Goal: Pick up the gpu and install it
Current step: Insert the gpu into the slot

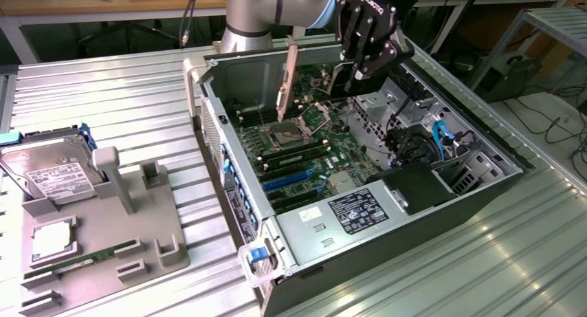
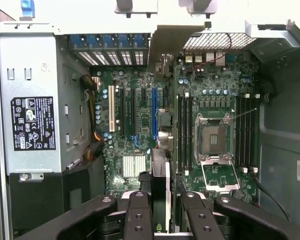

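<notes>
My gripper (image 1: 356, 68) hangs over the open computer case (image 1: 458, 186) and is shut on the gpu (image 1: 288, 76). The card is held on edge, its long silver bracket pointing down toward the motherboard (image 1: 317, 148). In the wrist view the gpu (image 2: 160, 175) runs edge-on from between the black fingers (image 2: 139, 217) out to its bracket (image 2: 172, 35). It hovers above the board, roughly over the strip between the blue slot (image 2: 154, 112) and the memory slots (image 2: 185, 130). It looks clear of the board, touching no slot.
The case's power supply (image 1: 358, 210) with its label sits at the near end, and drive bays and cables (image 1: 431, 152) line the exterior view's right. A grey fixture (image 1: 119, 227) at the exterior view's left holds a hard drive (image 1: 51, 169), a processor (image 1: 53, 240) and a RAM stick (image 1: 82, 260).
</notes>
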`<state>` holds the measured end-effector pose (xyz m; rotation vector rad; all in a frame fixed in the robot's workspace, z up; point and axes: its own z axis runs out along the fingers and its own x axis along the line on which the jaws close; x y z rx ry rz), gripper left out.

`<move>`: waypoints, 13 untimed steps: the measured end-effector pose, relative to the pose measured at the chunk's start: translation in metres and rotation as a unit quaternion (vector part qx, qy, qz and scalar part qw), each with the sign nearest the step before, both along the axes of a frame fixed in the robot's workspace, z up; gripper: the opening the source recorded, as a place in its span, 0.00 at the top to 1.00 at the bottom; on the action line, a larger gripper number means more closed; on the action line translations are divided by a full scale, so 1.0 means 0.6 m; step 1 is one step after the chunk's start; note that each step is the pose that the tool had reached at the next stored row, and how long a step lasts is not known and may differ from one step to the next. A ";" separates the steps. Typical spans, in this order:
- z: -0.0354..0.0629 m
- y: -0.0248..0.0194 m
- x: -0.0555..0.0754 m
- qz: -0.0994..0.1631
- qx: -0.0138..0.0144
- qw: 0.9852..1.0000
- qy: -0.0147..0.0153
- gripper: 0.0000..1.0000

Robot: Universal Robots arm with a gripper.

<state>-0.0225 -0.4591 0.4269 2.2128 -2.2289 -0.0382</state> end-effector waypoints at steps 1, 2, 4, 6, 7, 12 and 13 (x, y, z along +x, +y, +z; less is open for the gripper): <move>0.000 0.0000 0.000 0.000 0.000 1.000 0.000 0.73; -0.001 0.0000 0.000 0.000 0.000 1.000 -0.001 0.73; -0.002 0.0000 0.000 0.001 0.000 1.000 -0.001 0.73; -0.004 0.0000 0.000 0.001 0.000 1.000 -0.002 0.73; -0.005 0.0000 0.000 0.001 0.000 1.000 -0.002 0.73; -0.010 0.0000 0.000 0.001 0.000 1.000 -0.002 0.73; -0.011 0.0000 0.000 0.001 0.000 1.000 -0.002 0.73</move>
